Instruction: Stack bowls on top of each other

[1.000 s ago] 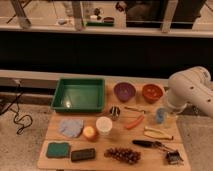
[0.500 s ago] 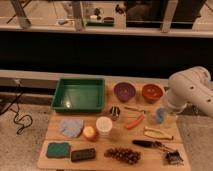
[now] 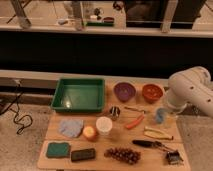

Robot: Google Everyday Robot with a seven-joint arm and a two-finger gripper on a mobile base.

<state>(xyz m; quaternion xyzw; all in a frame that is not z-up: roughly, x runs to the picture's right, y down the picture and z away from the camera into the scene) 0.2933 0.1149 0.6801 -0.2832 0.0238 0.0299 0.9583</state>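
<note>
The purple bowl (image 3: 124, 91) and the orange-red bowl (image 3: 152, 92) sit side by side, near each other but apart, both upright, at the back of the wooden counter (image 3: 117, 134), right of the green tray (image 3: 80, 80). The white arm reaches in from the right, and its gripper (image 3: 169, 106) hangs at the counter's right edge, just beside the light-blue cup (image 3: 160, 115) and in front of the orange-red bowl. The jaws are spread wide, and both bowls stand free of them
</note>
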